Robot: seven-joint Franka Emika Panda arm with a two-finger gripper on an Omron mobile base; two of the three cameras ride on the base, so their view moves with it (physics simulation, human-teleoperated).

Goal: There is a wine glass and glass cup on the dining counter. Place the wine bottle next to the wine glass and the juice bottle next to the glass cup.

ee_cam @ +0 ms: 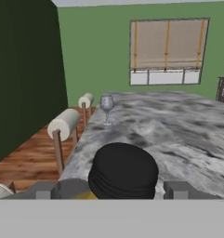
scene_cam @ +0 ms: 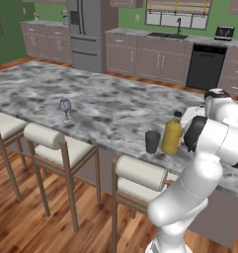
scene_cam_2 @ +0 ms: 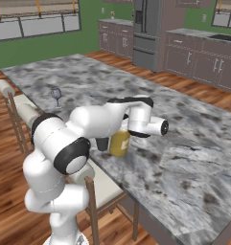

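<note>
Juice bottle: the yellow-orange juice bottle (scene_cam: 172, 135) is seen upright on the dining counter (scene_cam: 105, 101), close to the long edge lined with stools; its dark cap (ee_cam: 124, 168) is seen from above in the hand view, right in front of the camera.

Glass cup: a dark glass cup (scene_cam: 152, 142) is stood just beside the juice bottle, on the side toward the wine glass and nearer the counter's stool-side edge; whether the two touch cannot be told.

Wine glass: the small clear wine glass (scene_cam: 65, 107) is placed upright further along the same edge — well apart from the bottle and cup, near the stool-side edge.

Gripper: the gripper (ee_cam: 113, 190) is held level at the juice bottle's neck, its two grey fingertips (ee_cam: 179, 189) set apart on either side of the cap; the jaws are spread wide and no contact with the bottle can be made out.

Arm: the white arm (scene_cam_2: 95, 119) is bent low over the counter edge, the hand covering part of the bottle in the right base view.

Stools: cushioned wooden stools (scene_cam: 56, 148) are lined up under the near edge of the counter.

Background: a dark dishwasher (scene_cam: 205, 66), a steel refrigerator (scene_cam: 85, 32) and brown cabinets are ranged along the green far wall.
</note>
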